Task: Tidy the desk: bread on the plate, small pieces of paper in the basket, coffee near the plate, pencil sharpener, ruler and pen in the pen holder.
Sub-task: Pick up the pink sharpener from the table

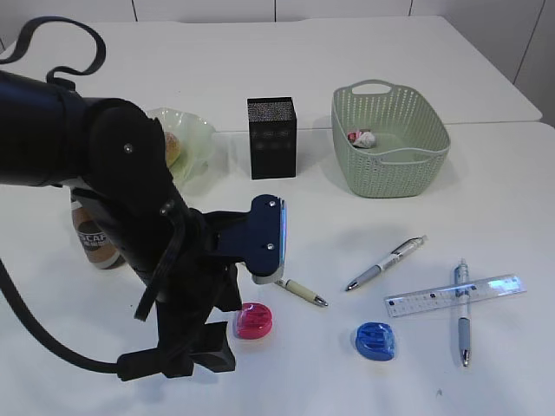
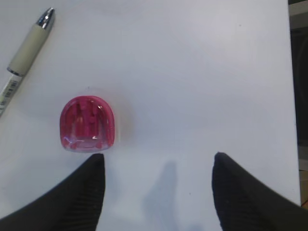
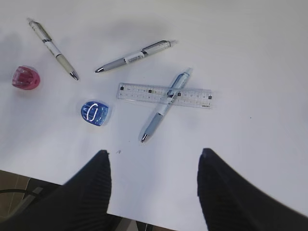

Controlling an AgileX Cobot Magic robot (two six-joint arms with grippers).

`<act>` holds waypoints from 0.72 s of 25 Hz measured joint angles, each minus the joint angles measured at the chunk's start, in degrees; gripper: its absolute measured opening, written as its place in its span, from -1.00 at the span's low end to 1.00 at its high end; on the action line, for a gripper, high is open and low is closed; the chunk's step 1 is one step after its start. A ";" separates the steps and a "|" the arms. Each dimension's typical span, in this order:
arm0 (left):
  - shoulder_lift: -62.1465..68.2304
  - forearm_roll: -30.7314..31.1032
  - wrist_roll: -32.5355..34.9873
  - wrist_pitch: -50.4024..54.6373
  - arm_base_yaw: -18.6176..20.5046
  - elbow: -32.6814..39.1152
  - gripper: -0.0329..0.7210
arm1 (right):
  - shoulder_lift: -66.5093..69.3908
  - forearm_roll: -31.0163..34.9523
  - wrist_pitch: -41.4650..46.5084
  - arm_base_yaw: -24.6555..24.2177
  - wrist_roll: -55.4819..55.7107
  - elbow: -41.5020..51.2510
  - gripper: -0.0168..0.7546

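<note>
1. White desk [image 1: 486, 186] carries all items; the wall behind it is pale.
2. Left arm bends down over the front-left part of the desk; left gripper [image 2: 159, 166] points down, jaws apart, empty.
3. Red pencil sharpener [image 2: 87, 124] lies just beyond the left fingertip [image 2: 94, 166], not between the jaws.
4. Right gripper [image 3: 153, 161] hangs above the front edge, jaws apart, empty.
5. Blue pencil sharpener [image 3: 96, 113] sits near the front edge; ruler [image 3: 165, 95] lies under 1 pen [image 3: 163, 107].

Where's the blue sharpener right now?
The blue pencil sharpener sits on the desk near the front edge in the exterior view, right of the red sharpener and just left of the ruler with a pen crossed over it.
</note>
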 joint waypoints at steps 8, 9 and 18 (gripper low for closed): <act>4.01 -0.11 0.26 1.34 0.00 -7.46 0.37 | 0.00 0.00 0.00 0.00 -0.25 0.00 0.21; 5.06 -0.11 0.26 2.52 0.00 -9.05 0.37 | 0.00 0.00 0.00 0.00 -0.25 0.00 0.21; 9.50 1.01 0.26 7.19 0.92 -15.40 0.37 | 0.00 0.00 0.00 0.00 -0.46 0.00 0.21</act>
